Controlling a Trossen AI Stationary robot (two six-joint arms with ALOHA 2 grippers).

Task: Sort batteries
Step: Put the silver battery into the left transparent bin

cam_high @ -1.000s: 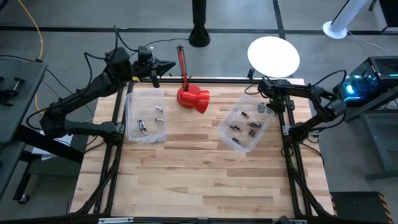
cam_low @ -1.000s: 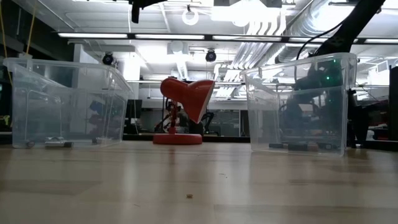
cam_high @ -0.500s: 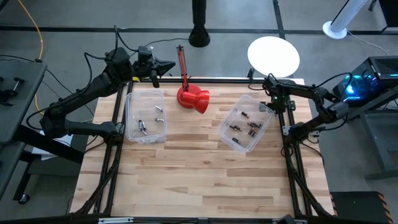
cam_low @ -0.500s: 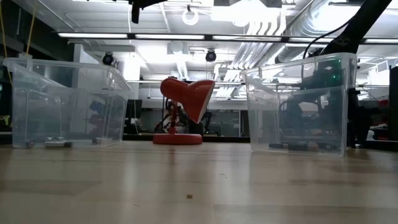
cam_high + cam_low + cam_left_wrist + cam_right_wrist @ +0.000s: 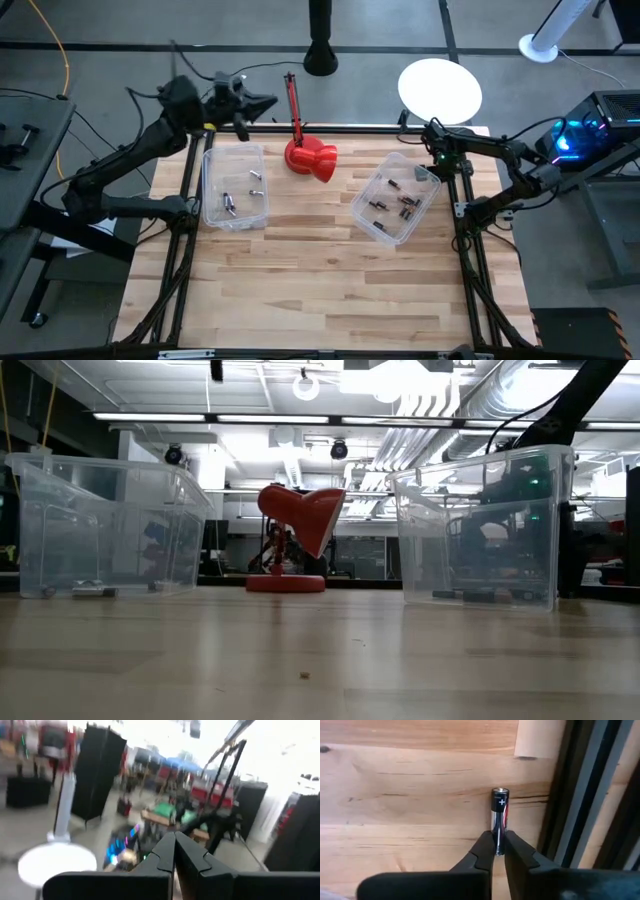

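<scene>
My right gripper [image 5: 440, 152] is at the table's far right corner, just beyond the far corner of the right clear bin [image 5: 395, 197]. It is shut on a black and red battery [image 5: 500, 817]. Several batteries [image 5: 392, 203] lie in that bin, and a few batteries [image 5: 240, 190] lie in the left clear bin [image 5: 235, 186]. My left gripper [image 5: 262, 102] is beyond the table's far edge, above the left bin's far end. It is shut and empty, as its wrist view [image 5: 175, 842] shows. My right gripper pinches the battery's end away from the plus mark [image 5: 498, 845] between its two fingertips. The fingers lie along the battery, which sticks out past them with its plus end foremost, over the bare wood. I cannot tell whether it touches the table.
A red desk lamp [image 5: 310, 157] with a long red arm stands at the far edge between the two bins. Dark frame rails [image 5: 590, 795] run beside the right gripper. The near half of the table [image 5: 320, 290] is bare wood.
My right gripper has barely moved and stays just beyond the right bin's far corner. My left arm has risen and drawn a little toward the table's left, its gripper staying shut.
</scene>
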